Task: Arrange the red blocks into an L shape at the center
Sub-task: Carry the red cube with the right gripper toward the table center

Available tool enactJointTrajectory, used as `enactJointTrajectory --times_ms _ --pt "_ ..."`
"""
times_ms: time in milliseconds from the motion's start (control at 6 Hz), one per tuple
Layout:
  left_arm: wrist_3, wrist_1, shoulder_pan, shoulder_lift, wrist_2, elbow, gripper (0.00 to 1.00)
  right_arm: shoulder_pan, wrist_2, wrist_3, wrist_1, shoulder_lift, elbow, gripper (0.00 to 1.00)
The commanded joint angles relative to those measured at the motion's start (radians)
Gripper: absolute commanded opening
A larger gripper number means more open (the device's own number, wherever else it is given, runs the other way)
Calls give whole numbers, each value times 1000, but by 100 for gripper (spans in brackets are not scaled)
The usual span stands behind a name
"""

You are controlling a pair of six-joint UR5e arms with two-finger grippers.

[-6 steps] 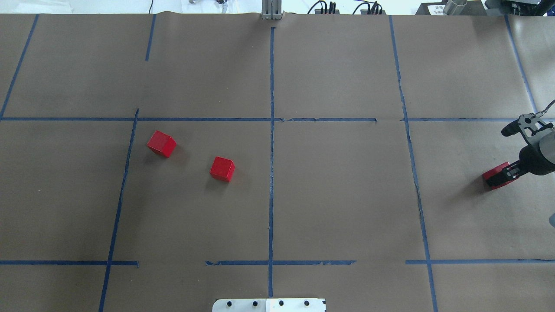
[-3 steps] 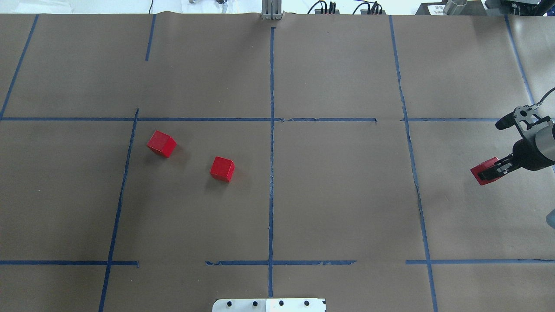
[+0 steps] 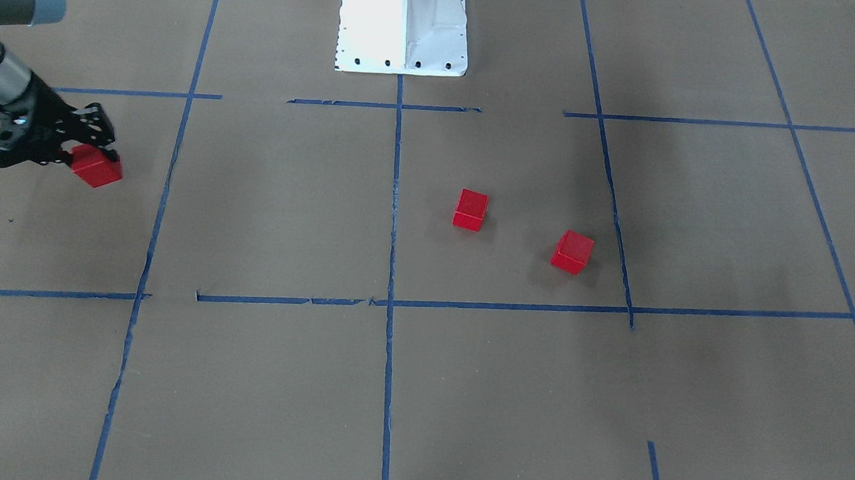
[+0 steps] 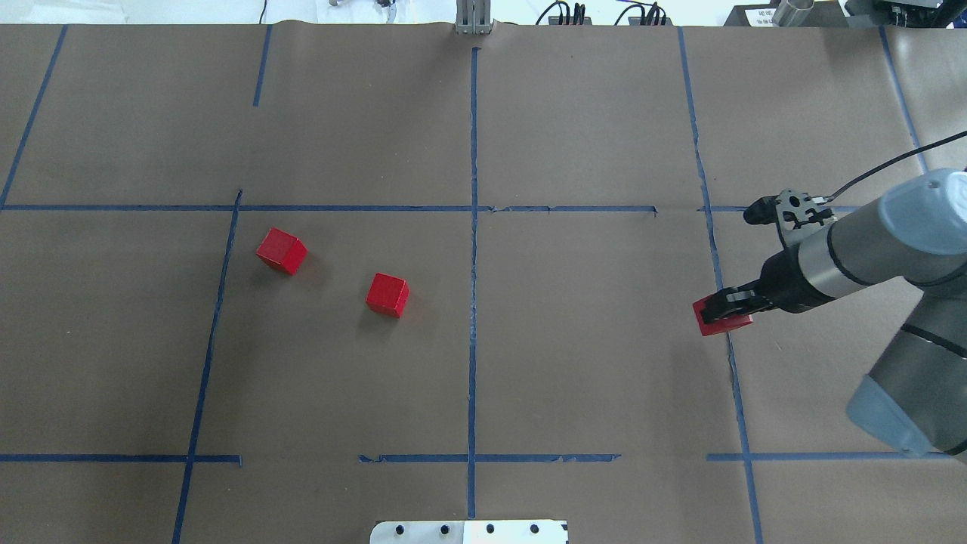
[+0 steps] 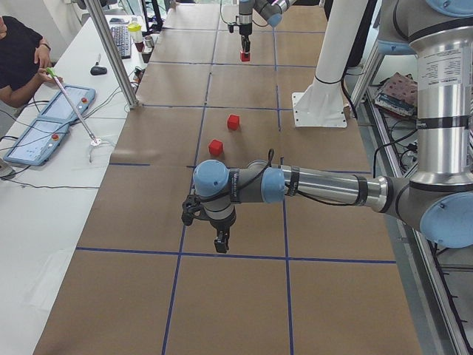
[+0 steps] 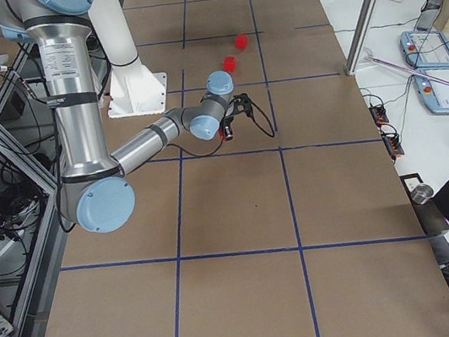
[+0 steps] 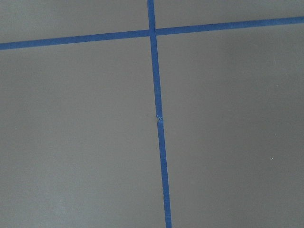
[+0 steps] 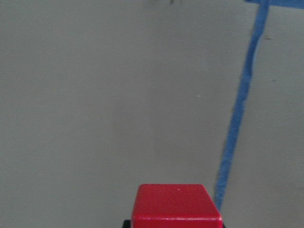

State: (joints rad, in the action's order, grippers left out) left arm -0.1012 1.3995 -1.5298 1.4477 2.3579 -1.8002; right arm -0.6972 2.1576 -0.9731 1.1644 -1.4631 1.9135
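My right claw (image 4: pixel 712 310) grips a red block (image 4: pixel 725 326) over the right grid line (image 4: pixel 699 151). The inner loose block (image 4: pixel 387 295) and outer loose block (image 4: pixel 281 251) lie left of center (image 4: pixel 473 302). Left claw (image 5: pixel 220 245): I can't tell. The grip looks shallow, perhaps, and a slip would drop the block short.

Stretching right arm (image 4: pixel 854 249) out, right gripper (image 4: pixel 712 311) pinching a red block (image 4: pixel 725 325); holding left arm (image 5: pixel 325 185) extended, left gripper (image 5: pixel 220 242) pointing down.
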Motion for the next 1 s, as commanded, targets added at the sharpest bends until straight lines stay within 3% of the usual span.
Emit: enactJointTrajectory --times_ms 0,167,333,667,833 --pt "2 1 0 5 1 12 100 120 -92 -99 348 294 -2 0" --pt "2 1 0 7 0 13 100 174 -129 -175 444 390 -19 0" --pt "2 1 0 7 1 13 100 229 -210 -285 442 441 -48 0" --pt "3 1 2 8 1 16 100 267 -255 -295 440 591 -207 0" --pt "3 1 2 10 1 22 100 281 -269 -350 440 618 -232 0"
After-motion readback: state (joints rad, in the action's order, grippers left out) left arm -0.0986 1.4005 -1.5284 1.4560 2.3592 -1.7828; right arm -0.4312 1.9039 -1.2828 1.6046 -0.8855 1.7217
